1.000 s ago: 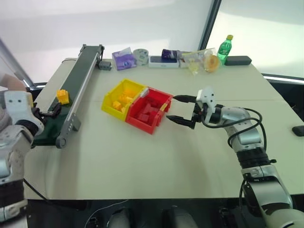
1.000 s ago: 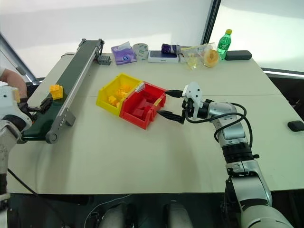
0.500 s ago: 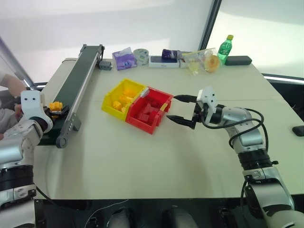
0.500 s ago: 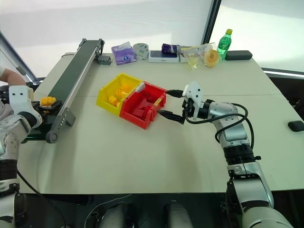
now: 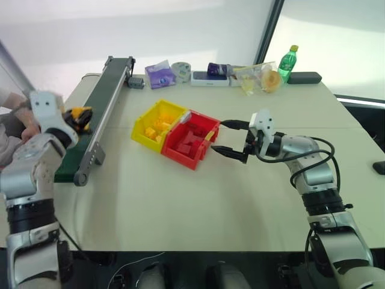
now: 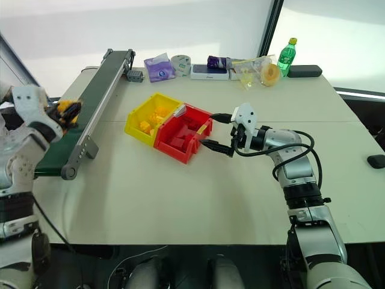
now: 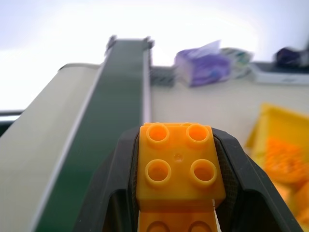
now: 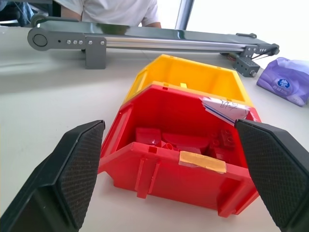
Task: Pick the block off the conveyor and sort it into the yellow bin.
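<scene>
Clamped between the two black fingers of the left gripper (image 7: 176,193), the block (image 7: 177,166) sits stud-side up, raised just above the near part of the conveyor (image 5: 96,108) at the table's left side. Over on the right, the right gripper (image 5: 231,138) hovers level with its fingers spread wide apart and nothing between them, pointing left at the red bin (image 5: 191,138) just beside it. That red bin holds red bricks and is joined to the yellow bin (image 5: 157,123), which lies on its left and has yellow pieces inside. Both bins stand on the pale beige table (image 5: 180,205), whose near half is bare. A person's sleeve and hand (image 5: 15,114) show at the left edge, beyond the conveyor. Along the far edge of the table lie a purple packet (image 5: 158,74), a roll of tape (image 5: 180,70), a flat white box (image 5: 209,78), a clear bag (image 5: 255,77), a green bottle (image 5: 286,62) and a dark case (image 5: 304,77). Behind them runs a bright white wall with a dark upright post (image 5: 269,30).
</scene>
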You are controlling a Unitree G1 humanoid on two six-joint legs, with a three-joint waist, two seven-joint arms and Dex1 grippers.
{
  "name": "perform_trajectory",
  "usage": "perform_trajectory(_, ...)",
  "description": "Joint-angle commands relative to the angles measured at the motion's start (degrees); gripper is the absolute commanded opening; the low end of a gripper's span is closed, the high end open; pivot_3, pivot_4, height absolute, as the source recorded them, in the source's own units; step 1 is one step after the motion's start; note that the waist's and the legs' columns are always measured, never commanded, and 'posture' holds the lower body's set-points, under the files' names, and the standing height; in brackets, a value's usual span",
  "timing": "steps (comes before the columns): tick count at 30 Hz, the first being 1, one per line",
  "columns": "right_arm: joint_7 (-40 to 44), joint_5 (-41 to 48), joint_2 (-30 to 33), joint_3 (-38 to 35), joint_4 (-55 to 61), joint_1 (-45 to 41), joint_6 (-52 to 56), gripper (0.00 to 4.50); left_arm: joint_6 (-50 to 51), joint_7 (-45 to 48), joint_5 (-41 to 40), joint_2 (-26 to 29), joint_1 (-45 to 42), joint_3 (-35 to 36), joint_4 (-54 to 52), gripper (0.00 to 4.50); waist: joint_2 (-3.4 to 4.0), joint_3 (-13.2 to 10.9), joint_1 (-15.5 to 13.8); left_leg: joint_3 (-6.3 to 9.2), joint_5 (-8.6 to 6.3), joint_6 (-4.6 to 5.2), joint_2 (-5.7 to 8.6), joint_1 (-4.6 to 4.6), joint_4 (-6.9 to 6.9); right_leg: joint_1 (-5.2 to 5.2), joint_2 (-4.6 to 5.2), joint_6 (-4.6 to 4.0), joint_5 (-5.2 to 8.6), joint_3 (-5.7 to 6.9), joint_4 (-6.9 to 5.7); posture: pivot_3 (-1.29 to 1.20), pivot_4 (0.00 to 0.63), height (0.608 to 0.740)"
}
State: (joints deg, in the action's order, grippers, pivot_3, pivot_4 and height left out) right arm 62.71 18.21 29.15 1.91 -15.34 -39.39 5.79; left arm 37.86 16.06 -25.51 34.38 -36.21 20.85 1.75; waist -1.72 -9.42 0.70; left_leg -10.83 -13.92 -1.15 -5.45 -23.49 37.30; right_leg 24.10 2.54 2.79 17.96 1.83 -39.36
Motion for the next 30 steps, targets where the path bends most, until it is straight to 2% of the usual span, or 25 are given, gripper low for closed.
perform_trajectory(1,0.1,0.4,0.3,-1.1,1.2,-0.5,-1.2,4.50,-1.8,-1.0,0.7,-4.6,-5.6,-3.6,1.3,1.37,0.00,0.0,0.0,0.00,0.00,0.00,0.02,0.00,0.01,0.01,-0.03,0.00,0.00,0.00,0.00,0.00,0.150,0.740)
perform_trajectory(6,-0.4,0.2,0.2,-1.1,1.8,-0.2,-1.2,4.50,-11.5,0.0,8.4,-13.2,-14.8,-13.3,16.2,1.37,0.00,0.0,-0.1,0.00,0.01,0.00,0.07,-0.01,0.05,0.00,-0.06,0.01,0.00,0.01,-0.01,0.00,0.150,0.740)
perform_trajectory(11,-1.3,0.5,0.9,-1.5,4.4,1.0,0.0,4.50,-20.5,0.7,13.0,-16.6,-21.0,-15.7,32.0,1.37,0.00,0.0,0.6,-0.04,0.01,0.00,0.08,0.00,-0.01,0.08,-0.11,0.01,0.01,0.00,0.00,0.00,0.150,0.740)
perform_trajectory(17,-2.7,1.0,1.7,-1.8,7.5,2.2,2.1,4.50,-25.1,0.3,14.4,-17.3,-23.9,-14.8,39.7,4.24,0.01,0.0,0.6,-0.06,0.04,-0.05,0.02,-0.01,-0.10,0.19,-0.17,0.00,0.01,-0.02,0.01,0.00,0.150,0.740)
perform_trajectory(18,-2.8,1.1,1.8,-1.8,7.8,2.3,2.3,4.50,-25.5,-0.5,15.1,-17.1,-24.0,-14.9,39.9,4.44,0.01,0.0,0.4,-0.06,0.04,-0.05,0.04,-0.01,-0.10,0.19,-0.15,0.00,0.01,-0.02,0.00,0.00,0.150,0.740)
perform_trajectory(23,-3.1,1.1,1.3,-1.5,7.9,2.1,2.7,4.50,-25.1,1.7,14.3,-15.6,-20.5,-14.3,32.6,4.44,0.01,0.0,0.2,-0.06,0.04,-0.05,0.04,-0.04,-0.04,0.18,-0.14,0.01,0.01,-0.01,-0.01,0.00,0.150,0.740)
perform_trajectory(28,-2.3,0.7,1.1,-1.4,5.6,1.8,1.1,4.50,-18.8,6.3,10.3,-11.9,-10.0,-12.6,13.7,4.44,0.01,0.0,0.5,-0.06,0.04,-0.05,0.01,-0.04,-0.05,0.18,-0.13,0.01,0.01,-0.01,-0.04,0.00,0.150,0.740)
perform_trajectory(30,-1.6,0.6,1.1,-1.4,4.5,1.7,0.3,4.50,-17.4,8.2,5.4,-10.3,-3.6,-8.4,2.9,4.44,0.01,0.0,0.8,-0.07,0.04,-0.06,-0.04,-0.03,-0.07,0.20,-0.13,0.01,0.01,-0.04,-0.04,0.00,0.150,0.740)
